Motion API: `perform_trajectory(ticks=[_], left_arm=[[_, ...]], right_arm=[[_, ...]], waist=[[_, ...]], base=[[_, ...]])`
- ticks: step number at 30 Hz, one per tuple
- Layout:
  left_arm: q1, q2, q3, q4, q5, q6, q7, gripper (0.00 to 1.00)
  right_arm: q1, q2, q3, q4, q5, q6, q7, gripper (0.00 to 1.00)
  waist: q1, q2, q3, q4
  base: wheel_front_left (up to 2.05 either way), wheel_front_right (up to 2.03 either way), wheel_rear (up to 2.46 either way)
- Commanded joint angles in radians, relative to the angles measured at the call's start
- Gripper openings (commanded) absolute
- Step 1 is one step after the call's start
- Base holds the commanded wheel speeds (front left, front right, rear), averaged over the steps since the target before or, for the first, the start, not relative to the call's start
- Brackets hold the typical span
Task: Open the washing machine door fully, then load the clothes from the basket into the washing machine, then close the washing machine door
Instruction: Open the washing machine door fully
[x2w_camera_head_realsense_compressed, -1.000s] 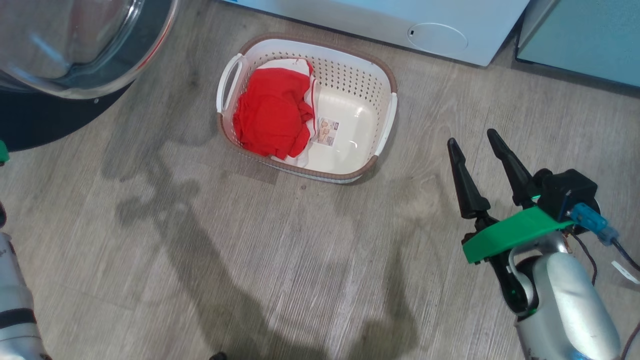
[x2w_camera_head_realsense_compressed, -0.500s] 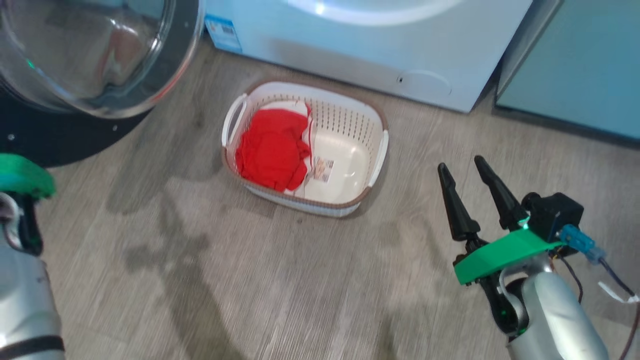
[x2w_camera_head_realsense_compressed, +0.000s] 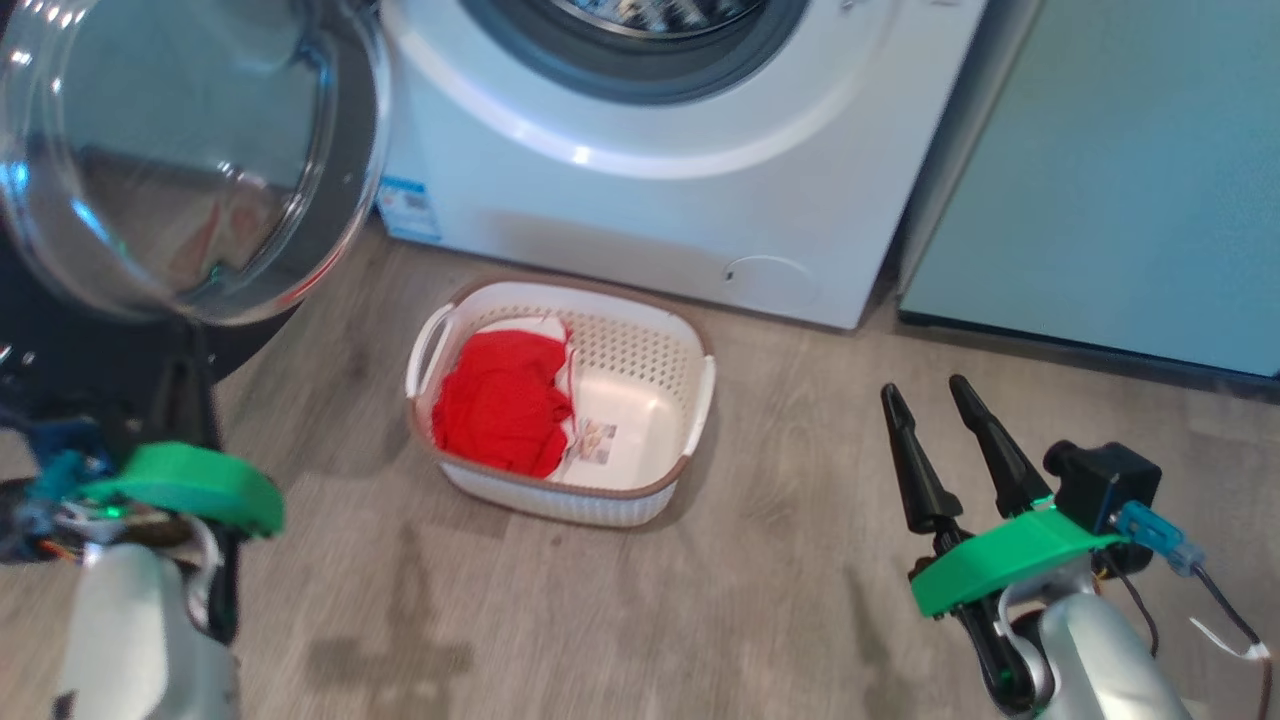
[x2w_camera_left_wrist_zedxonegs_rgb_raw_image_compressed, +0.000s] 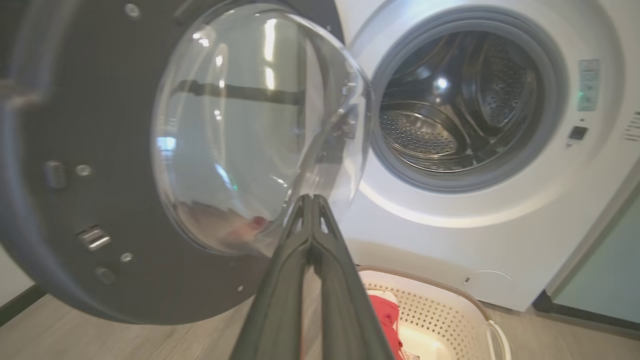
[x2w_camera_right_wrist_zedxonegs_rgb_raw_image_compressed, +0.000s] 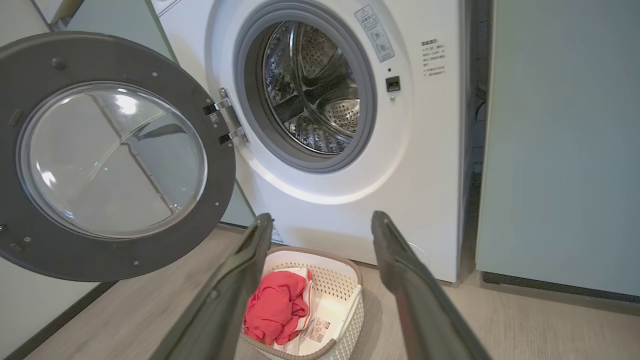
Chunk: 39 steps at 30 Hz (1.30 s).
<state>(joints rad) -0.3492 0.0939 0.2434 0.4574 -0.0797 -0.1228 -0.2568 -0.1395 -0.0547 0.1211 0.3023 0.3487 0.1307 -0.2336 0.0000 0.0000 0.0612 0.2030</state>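
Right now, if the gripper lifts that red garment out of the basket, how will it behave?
The clothes lie crumpled in folds, so probably floppy: they will likely drape and dangle. Small against the basket, so likely light. A trailing edge might snag the rim.

Open door (x2w_camera_head_realsense_compressed: 190, 160) at upper left, glass bowl toward camera. Washer (x2w_camera_head_realsense_compressed: 680, 200) top centre, porthole uncovered. Basket (x2w_camera_head_realsense_compressed: 640, 350) on floor (x2w_camera_head_realsense_compressed: 700, 620) just before washer; clothes (x2w_camera_head_realsense_compressed: 500, 405) piled in its left half, sticker (x2w_camera_head_realsense_compressed: 597, 440) on bare bottom. Right gripper (x2w_camera_head_realsense_compressed: 922, 388) lower right, fingers apart, empty, well right of basket. Left gripper (x2w_camera_head_realsense_compressed: 185, 385) lower left below door, blurred. Cabinet (x2w_camera_head_realsense_compressed: 1100, 180) right of washer.
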Motion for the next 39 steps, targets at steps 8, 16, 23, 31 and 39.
perform_trajectory(ticks=[8,16,23,31,39], left_arm=[[0.109,-0.028,-0.047,-0.142,-0.028,-0.005,-0.005,0.0],[0.238,-0.043,-0.132,-0.249,-0.087,0.041,-0.005,0.0],[0.307,-0.043,-0.229,-0.32,-0.136,0.107,-0.005,0.0],[0.36,-0.044,-0.295,-0.385,-0.171,0.168,-0.005,0.0],[0.375,-0.044,-0.33,-0.405,-0.164,0.213,-0.005,1.0]], right_arm=[[0.013,0.005,0.0,-0.027,0.003,0.0,-0.021,1.0],[0.027,0.005,-0.024,-0.048,-0.003,0.0,-0.025,1.0],[0.064,0.005,-0.071,-0.065,0.004,0.0,-0.027,1.0],[0.089,0.005,-0.096,-0.086,0.005,0.0,-0.028,1.0],[0.097,0.005,-0.1,-0.094,0.005,0.0,-0.028,1.0]], waist=[[0.0,0.0,-0.081,-0.136],[0.0,0.0,-0.101,-0.234],[0.0,0.0,-0.111,-0.28],[0.0,0.0,-0.116,-0.3],[0.0,0.0,-0.115,-0.299]], base=[[0.0,0.0,0.0],[0.0,0.0,0.0],[0.0,0.0,0.0],[0.0,0.0,0.0],[0.0,0.0,0.0]])
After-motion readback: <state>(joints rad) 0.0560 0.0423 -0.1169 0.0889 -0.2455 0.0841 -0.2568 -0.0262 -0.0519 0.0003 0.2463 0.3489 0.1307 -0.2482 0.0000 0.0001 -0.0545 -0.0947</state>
